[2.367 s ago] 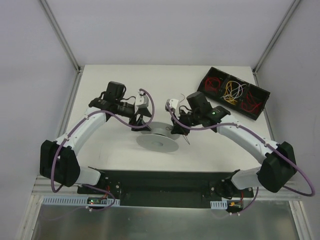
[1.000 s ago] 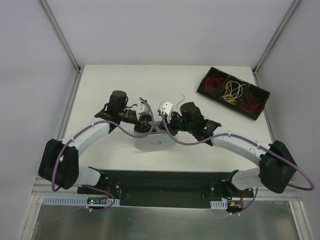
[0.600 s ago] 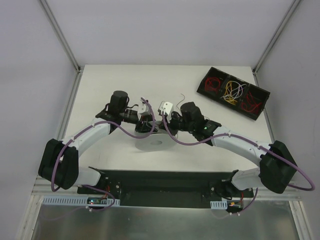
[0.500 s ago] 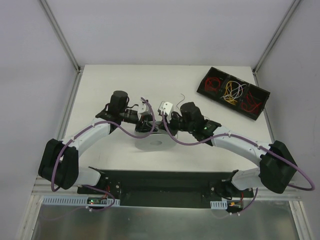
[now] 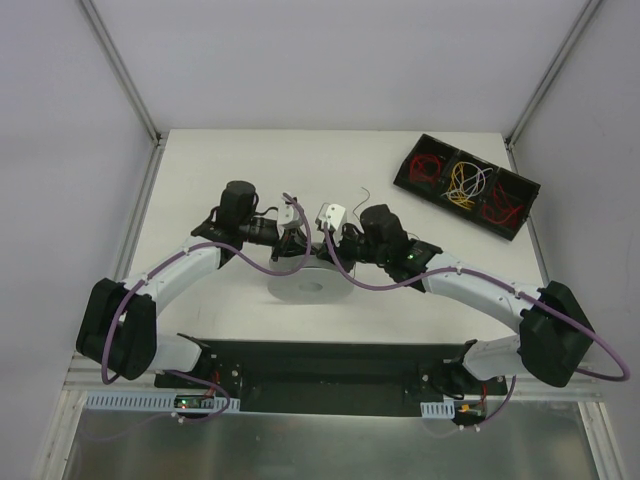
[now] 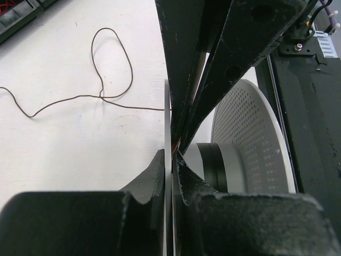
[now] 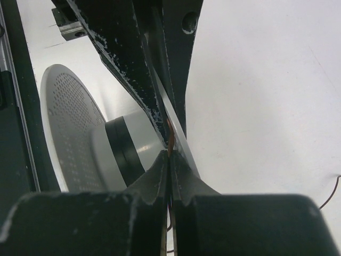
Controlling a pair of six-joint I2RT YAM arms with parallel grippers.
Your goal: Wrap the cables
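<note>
A grey spool [image 5: 310,286] lies on the table between both arms. In the left wrist view its perforated disc [image 6: 256,144] and black hub stand on edge. My left gripper [image 6: 170,154] [image 5: 291,254] is shut on the spool's thin rim, which runs between its fingers. My right gripper [image 7: 169,154] [image 5: 334,250] comes in from the opposite side and is shut on the cable [image 7: 169,136], whose coppery strand shows at the fingertips, close against the rim. The rest of the dark cable [image 6: 100,96] trails in loose loops over the white table, one end curling up [image 5: 364,192].
A black tray [image 5: 483,160] with compartments of red and yellow wire bundles sits at the back right. The two grippers' fingers nearly touch at the spool's rim. Metal posts rise at both back corners of the table.
My left gripper's jaws have closed onto the spool's rim. Both arms moved in to the spool earlier and have since stayed put; the right gripper stays shut.
</note>
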